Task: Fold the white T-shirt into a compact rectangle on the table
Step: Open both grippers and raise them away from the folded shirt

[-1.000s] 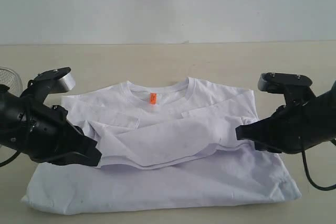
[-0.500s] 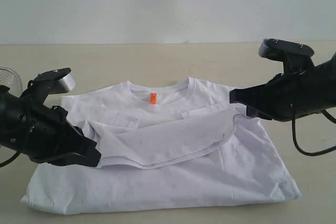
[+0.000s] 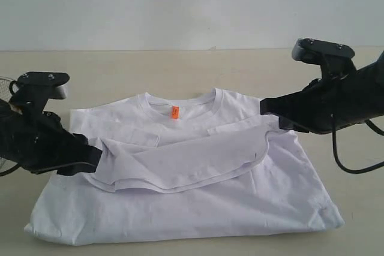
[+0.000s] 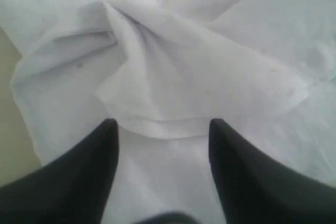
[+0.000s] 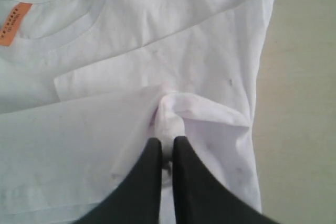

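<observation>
The white T-shirt (image 3: 240, 202) lies flat on the table (image 3: 180, 67), its collar and orange neck tag (image 3: 174, 113) on the far side. A folded band of fabric (image 3: 180, 163) crosses its middle. My left gripper (image 3: 95, 159) sits at the band's left end, open, with the cloth's edge (image 4: 168, 129) lying loose below the fingers (image 4: 107, 135). My right gripper (image 3: 265, 108) is at the shirt's upper right, shut on a pinched bunch of the white T-shirt (image 5: 170, 116), lifting that end slightly. The collar and tag (image 5: 11, 23) show in the right wrist view.
A round wire-mesh basket (image 3: 5, 85) peeks in at the far left edge, behind the left arm. Bare beige tabletop runs behind the shirt and to its right (image 3: 360, 208). A pale wall (image 3: 192, 4) stands at the back.
My left gripper has opened, let go of the fold's left end and drawn back to the left. My right gripper rose and carried its end of the fold inward, then stayed nearly still.
</observation>
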Robot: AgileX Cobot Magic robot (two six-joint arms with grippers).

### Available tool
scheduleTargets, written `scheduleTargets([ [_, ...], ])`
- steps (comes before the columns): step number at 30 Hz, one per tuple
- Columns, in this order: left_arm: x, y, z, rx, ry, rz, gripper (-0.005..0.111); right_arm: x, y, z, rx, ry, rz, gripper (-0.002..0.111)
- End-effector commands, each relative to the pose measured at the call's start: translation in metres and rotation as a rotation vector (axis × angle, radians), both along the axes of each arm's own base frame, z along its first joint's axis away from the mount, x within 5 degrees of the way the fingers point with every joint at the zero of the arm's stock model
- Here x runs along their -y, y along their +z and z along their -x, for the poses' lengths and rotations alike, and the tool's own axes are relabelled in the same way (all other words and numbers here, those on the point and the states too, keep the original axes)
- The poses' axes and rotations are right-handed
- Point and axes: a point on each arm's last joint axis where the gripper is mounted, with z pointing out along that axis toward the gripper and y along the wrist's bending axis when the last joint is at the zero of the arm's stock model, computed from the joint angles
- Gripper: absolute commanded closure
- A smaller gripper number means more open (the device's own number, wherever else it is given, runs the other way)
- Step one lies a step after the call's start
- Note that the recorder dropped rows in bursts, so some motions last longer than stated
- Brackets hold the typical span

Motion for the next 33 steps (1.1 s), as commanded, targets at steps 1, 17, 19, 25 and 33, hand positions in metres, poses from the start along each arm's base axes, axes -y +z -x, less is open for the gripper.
scheduleTargets([
  [1, 0.005, -0.022, -0.016, -0.068, 0.0, -0.031, 0.055, 0.001, 0.003, 0.0, 0.014, 0.025, 0.02, 0.108],
  [17, 0.009, -0.031, -0.037, -0.02, -0.016, -0.059, 0.102, 0.002, 0.004, -0.003, 0.051, 0.019, 0.043, 0.108],
  [19, 0.009, -0.029, -0.039, -0.003, -0.013, -0.056, 0.102, 0.003, 0.005, -0.004, 0.067, 0.008, 0.048, 0.108],
  [25, 0.013, -0.017, -0.053, 0.053, -0.01, -0.04, 0.102, 0.005, 0.007, -0.007, 0.095, -0.014, 0.055, 0.108],
  [33, 0.017, 0.0, -0.069, 0.128, -0.007, -0.024, 0.102, 0.008, 0.009, -0.01, 0.143, -0.041, 0.073, 0.108],
])
